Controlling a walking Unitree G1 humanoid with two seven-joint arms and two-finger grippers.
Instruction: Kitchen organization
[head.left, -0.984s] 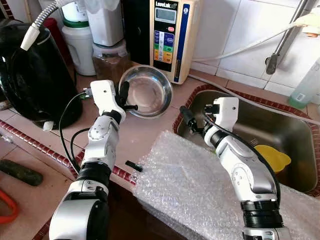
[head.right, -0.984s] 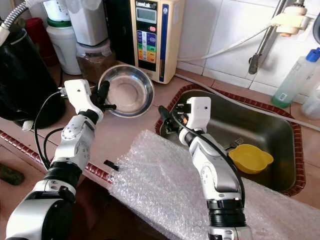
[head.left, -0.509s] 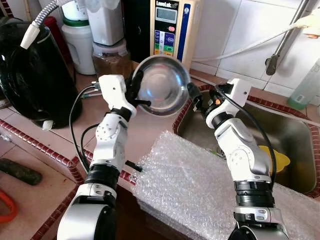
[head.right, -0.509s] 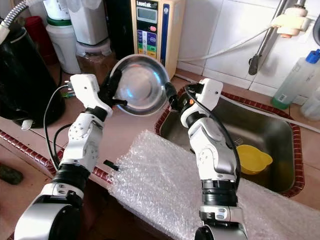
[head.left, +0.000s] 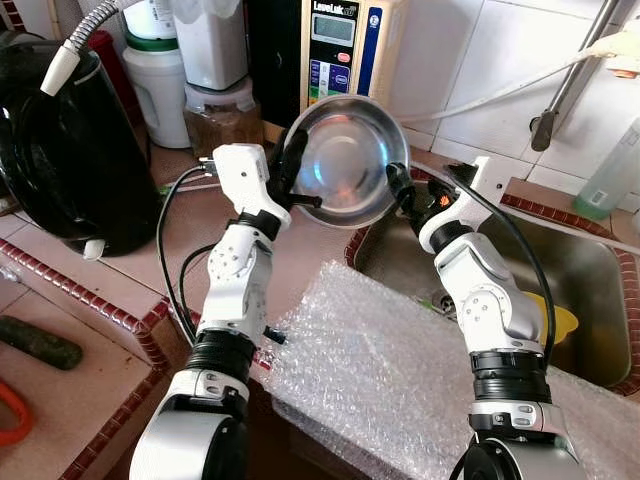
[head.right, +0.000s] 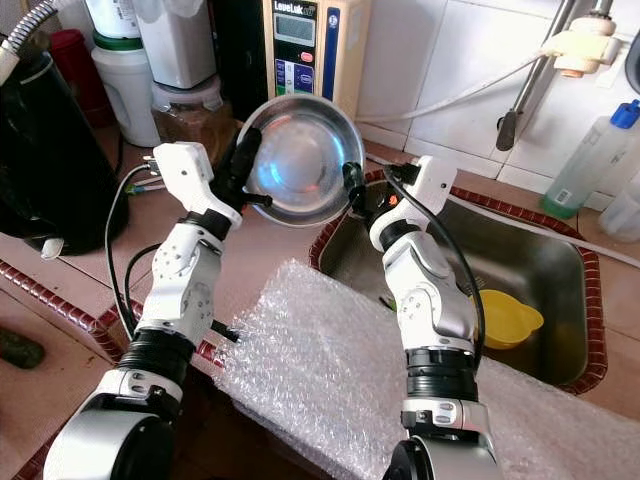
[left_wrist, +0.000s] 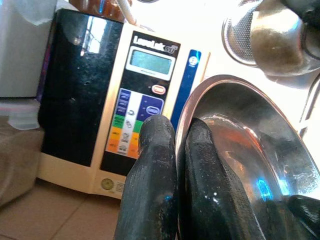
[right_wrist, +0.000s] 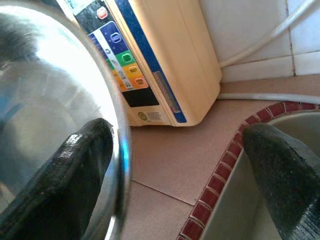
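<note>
A round steel bowl (head.left: 345, 160) is held up in the air, tilted on edge, in front of the cream water ioniser (head.left: 345, 50). My left gripper (head.left: 299, 172) is shut on the bowl's left rim; in the left wrist view its two black fingers (left_wrist: 152, 165) pinch the rim of the bowl (left_wrist: 250, 130). My right gripper (head.left: 418, 188) is open at the bowl's right rim, above the sink's left corner. In the right wrist view one finger (right_wrist: 65, 185) lies over the inside of the bowl (right_wrist: 50, 100), the other stands well apart.
A sheet of bubble wrap (head.left: 380, 370) lies over the counter's front edge. The steel sink (head.left: 590, 260) holds a yellow dish (head.left: 555, 318). A black appliance (head.left: 60, 140) and jars stand at the back left. A green bottle (head.left: 615, 170) is at the far right.
My left gripper has lifted the bowl off the counter and carried it up and to the right. My right gripper rose from the sink's edge to the bowl's right rim.
</note>
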